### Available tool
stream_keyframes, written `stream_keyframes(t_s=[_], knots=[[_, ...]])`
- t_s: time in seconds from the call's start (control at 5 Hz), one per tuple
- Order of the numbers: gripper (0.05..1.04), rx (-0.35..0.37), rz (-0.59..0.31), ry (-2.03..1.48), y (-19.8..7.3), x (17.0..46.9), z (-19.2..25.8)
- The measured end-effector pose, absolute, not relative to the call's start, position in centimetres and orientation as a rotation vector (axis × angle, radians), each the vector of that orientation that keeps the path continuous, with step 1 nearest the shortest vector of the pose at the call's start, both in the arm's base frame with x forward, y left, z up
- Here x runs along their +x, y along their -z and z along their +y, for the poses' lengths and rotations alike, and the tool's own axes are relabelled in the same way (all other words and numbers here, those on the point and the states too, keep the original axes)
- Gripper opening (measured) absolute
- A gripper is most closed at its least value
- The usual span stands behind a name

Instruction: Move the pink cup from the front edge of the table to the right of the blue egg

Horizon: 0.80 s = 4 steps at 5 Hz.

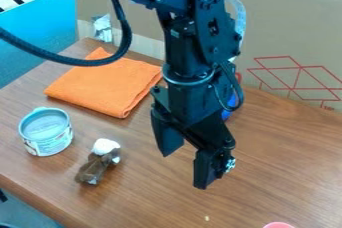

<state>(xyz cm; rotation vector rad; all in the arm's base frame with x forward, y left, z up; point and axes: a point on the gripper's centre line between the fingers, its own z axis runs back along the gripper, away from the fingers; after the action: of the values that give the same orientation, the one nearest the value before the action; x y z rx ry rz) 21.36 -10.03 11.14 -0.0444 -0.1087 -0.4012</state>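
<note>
Open pincer (184, 168) over the middle of the bench (280, 157), with a wide gap between the tips and nothing in it. Closest small item: a brown-and-white soft toy (97, 162), probably a plush, lying toward the near left edge of the bench, just beside a round tin (45, 132), not touching. White end toward the back edge, brown end toward the near left one.

For a good grip on the toy, best to get right above it first, then straight down, with the tips across the narrow middle rather than end to end. Probably squishy, so close gently and low, near the wood. Watch out for a pinch on loose fuzz only, easy to drop that way. Worth a small lift as a check before any sideways travel.

Now edges. Stay on the pincer side of the toy, away from the tin, and avoid shoving toward the near left edge, pretty close there. Toward the back left corner, a folded orange cloth (107, 84), likely to snag or bunch under a low tip. Along the back edge, tall cardboard (294, 37), so keep the arm off that. Roomiest stretch: over to the right, short of a pink thing (278, 225) by the near edge of the view.
</note>
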Motion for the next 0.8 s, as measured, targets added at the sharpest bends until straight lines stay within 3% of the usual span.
stream_keyframes(t_s=[0.2,0.6,0.8], knots=[[1.007,-0.041,-0.092,0.403,-10.6,21.1,-10.2],[1.007,-0.085,-0.177,0.492,-11.7,19.2,-16.4],[1.007,-0.054,-0.159,0.576,-11.3,18.5,-18.5]])
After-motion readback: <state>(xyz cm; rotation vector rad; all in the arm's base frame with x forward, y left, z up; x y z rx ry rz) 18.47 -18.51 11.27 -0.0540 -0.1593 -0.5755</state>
